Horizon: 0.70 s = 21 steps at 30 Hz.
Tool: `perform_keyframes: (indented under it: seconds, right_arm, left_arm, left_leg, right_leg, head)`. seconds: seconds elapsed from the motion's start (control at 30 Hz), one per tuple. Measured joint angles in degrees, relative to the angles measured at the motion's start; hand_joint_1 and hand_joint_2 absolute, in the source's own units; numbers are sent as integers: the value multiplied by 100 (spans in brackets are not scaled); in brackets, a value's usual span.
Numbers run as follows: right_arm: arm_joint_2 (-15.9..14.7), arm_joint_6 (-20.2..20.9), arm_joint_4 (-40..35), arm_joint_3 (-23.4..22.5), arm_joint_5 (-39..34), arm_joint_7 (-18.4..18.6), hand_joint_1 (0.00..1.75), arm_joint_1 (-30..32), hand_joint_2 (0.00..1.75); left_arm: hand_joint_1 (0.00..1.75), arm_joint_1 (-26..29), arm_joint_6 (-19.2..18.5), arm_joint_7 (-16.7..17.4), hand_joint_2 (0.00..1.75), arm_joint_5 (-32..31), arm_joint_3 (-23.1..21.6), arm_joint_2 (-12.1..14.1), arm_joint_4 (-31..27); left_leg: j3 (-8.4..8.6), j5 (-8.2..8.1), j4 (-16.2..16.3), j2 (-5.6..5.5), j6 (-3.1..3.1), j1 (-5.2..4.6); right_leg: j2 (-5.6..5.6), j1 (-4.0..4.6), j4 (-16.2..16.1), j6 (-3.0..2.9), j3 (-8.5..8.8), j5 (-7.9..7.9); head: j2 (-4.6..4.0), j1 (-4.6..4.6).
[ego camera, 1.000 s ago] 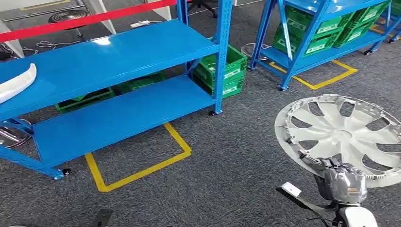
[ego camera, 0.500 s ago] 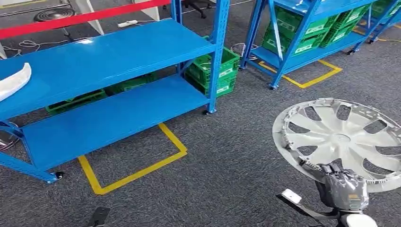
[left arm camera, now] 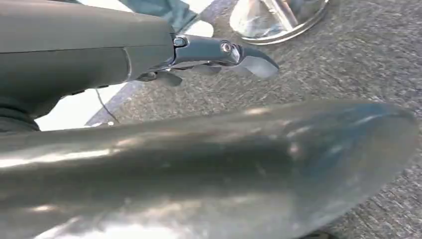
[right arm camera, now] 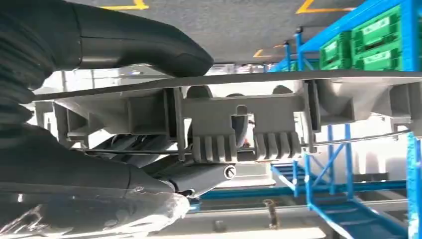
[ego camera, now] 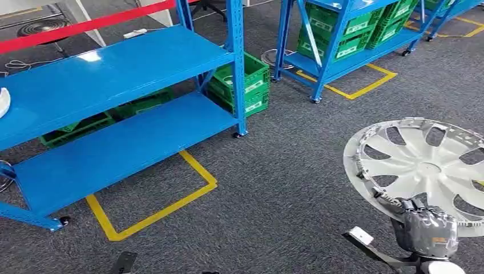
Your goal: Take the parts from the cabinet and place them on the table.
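Wheel cover (ego camera: 425, 168) rim gripped — apparently edge-on — by right hand (ego camera: 425, 231).

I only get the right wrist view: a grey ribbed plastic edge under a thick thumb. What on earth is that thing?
Observer: A silver wheel cover. The head view shows its whole spoked face, with the right hand gripping its lower rim.
Operator: Is it sitting on a table?
Observer: No, it is held up over grey carpet, beside no table.
Operator: Anything on those blue shelves?
Observer: A white part lies on the top shelf of the near rack, cut off by the picture's edge.
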Motion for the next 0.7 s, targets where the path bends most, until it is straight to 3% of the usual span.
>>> perform_keyframes:
  seconds: [0.03, 0.07, 0.1, 0.2, 0.23, 0.3, 0.37, 0.4, 0.43, 0.47, 0.53, 0.57, 0.6, 0.7]
  right_arm:
    - [-2, 0, -52, -37, 0, 4, 175, 26, 175]
    - [-17, 0, -104, -79, -7, 4, 175, 47, 175]
    - [-33, 0, -144, -110, -7, 4, 175, 51, 175]
    - [-66, 0, -227, -208, -24, 4, 175, 110, 175]
    - [-85, 0, -255, -245, -37, 4, 175, 141, 175]
    - [-107, 0, -288, -291, -55, 4, 175, 173, 175]
    - [-107, 0, -310, -330, -55, -9, 175, 192, 175]
    - [-107, 0, -330, -345, -55, -15, 175, 219, 175]
    - [-107, 0, -336, -365, -55, -22, 175, 254, 175]
    - [-107, 0, -336, -381, -55, -26, 175, 277, 175]
    - [-107, 0, -369, -429, -57, -31, 175, 319, 175]
    - [-109, 0, -408, -463, -57, -31, 175, 336, 175]
    - [-107, 0, -424, -479, -55, -28, 175, 339, 175]
    - [-107, 0, -514, -527, -33, -11, 175, 469, 175]
  left_arm:
    - [0, -1, 0, 2, 0, -2, 0, 7, 0]
    - [0, -1, 0, 2, 0, -2, 0, 0, 0]
    - [0, -5, -4, 4, 0, -2, -2, -7, 0]
    - [0, 0, -4, 4, 0, -2, 0, 0, 0]
    - [0, -4, -4, 4, 0, -4, 2, 0, 0]
    - [0, -15, -11, 2, 0, -11, 2, -2, 0]
    - [0, -6, -17, 2, 0, -24, 2, -9, 0]
    - [0, -4, -20, 4, 0, -28, 2, -7, 0]
    - [0, -4, -22, 4, 0, -31, 2, -2, 0]
    - [0, -6, -26, 7, 0, -44, 2, -2, 0]
    - [0, -14, -48, 4, 0, -55, 0, -9, 0]
    - [0, -15, -65, 4, 0, -65, -2, -13, 0]
    - [0, -18, -81, 4, 0, -70, -6, -11, 0]
    - [0, -10, -87, 4, 0, -116, -18, -26, 0]
  left_leg:
    - [270, 257, -551, -50, -9, 22]
    - [420, 311, -868, -208, -24, 67]
    - [449, 257, -1016, -245, 12, 70]
    - [418, 273, -966, -188, 124, 33]
    - [434, 306, -1002, -147, 182, 68]
    - [440, 303, -1002, -116, 252, 50]
    - [436, 304, -997, -50, 267, 22]
    - [438, 298, -997, -26, 274, 10]
    - [448, 295, -997, -8, 279, 3]
    - [457, 290, -996, 5, 279, -2]
    - [483, 275, -996, 21, 260, -2]
    - [496, 264, -996, 28, 238, -8]
    - [483, 247, -971, 31, 205, -54]
    - [501, 287, -1033, 69, 133, -32]
  right_leg:
    - [28, -10, 6, 27, 3, -1]
    - [58, 6, 16, 71, -29, 2]
    - [98, 24, 80, 105, -81, -6]
    - [168, -10, -5, 213, -88, 61]
    - [165, -25, 18, 239, -129, 30]
    - [-36, -11, 520, 261, -343, -300]
    - [-114, -11, 1476, 283, -778, -704]
    - [-125, -11, 1782, 284, -916, -787]
    - [-126, -11, 1803, 280, -921, -727]
    - [-127, -9, 1550, 266, -785, -556]
    - [-176, -8, 570, 233, -252, -115]
    - [-282, -3, 135, 229, -29, -81]
    - [-285, 37, 66, 216, 54, -113]
    - [-205, 57, 70, 147, 16, -93]
  head:
    - [0, 0]
    - [0, -7]
    - [0, 4]
    - [0, 15]
    - [0, -2]
    - [0, 85]
    - [0, 94]
    - [0, 92]
    - [0, 92]
    - [0, 94]
    - [0, 94]
    - [0, 98]
    - [0, 94]
    - [0, 83]
